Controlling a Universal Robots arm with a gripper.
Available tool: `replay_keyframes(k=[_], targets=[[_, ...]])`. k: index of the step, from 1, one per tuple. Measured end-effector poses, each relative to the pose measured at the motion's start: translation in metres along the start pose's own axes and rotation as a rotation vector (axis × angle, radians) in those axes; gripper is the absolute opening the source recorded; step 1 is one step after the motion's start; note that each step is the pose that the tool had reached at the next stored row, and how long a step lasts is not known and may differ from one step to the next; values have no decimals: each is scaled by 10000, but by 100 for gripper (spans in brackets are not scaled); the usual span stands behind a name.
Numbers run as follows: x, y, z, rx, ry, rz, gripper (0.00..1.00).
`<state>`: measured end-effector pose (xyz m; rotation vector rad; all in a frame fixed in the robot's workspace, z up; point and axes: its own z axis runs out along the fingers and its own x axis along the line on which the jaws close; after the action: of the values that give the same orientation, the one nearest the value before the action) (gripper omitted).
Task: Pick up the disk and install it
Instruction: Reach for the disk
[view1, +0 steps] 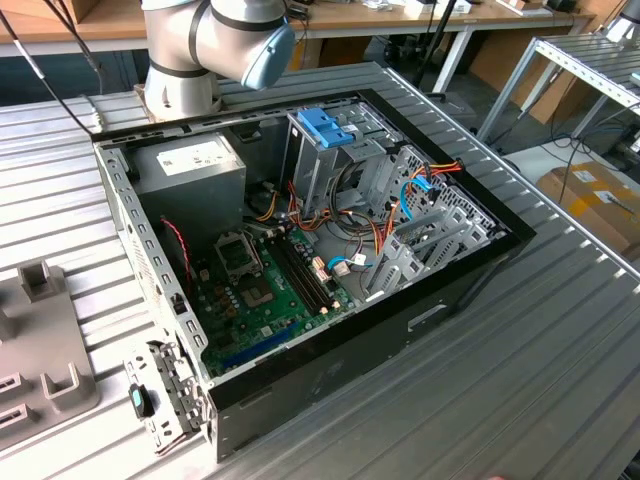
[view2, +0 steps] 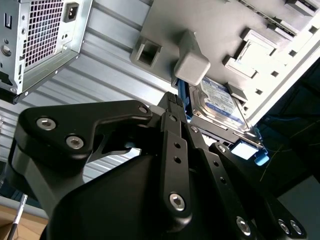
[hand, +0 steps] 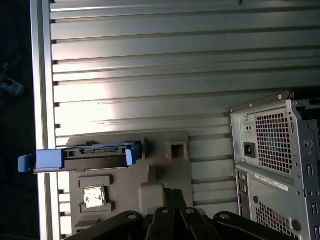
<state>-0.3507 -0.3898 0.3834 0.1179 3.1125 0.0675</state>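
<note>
One disk (hand: 97, 156) is standing edge-up in the grey fixture (hand: 162, 167), gripper (view2: 175, 105) hovering near, opening I cannot tell; squaring onto its flanks is looking wise.

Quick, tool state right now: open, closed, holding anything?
Tool: open or closed cannot be told; the disk stands on edge in the grey holder, apart from it.
</note>
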Motion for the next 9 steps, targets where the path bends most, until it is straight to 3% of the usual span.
replay_keyframes(k=[9], targets=[[13,-1,0,0,0,1,11]])
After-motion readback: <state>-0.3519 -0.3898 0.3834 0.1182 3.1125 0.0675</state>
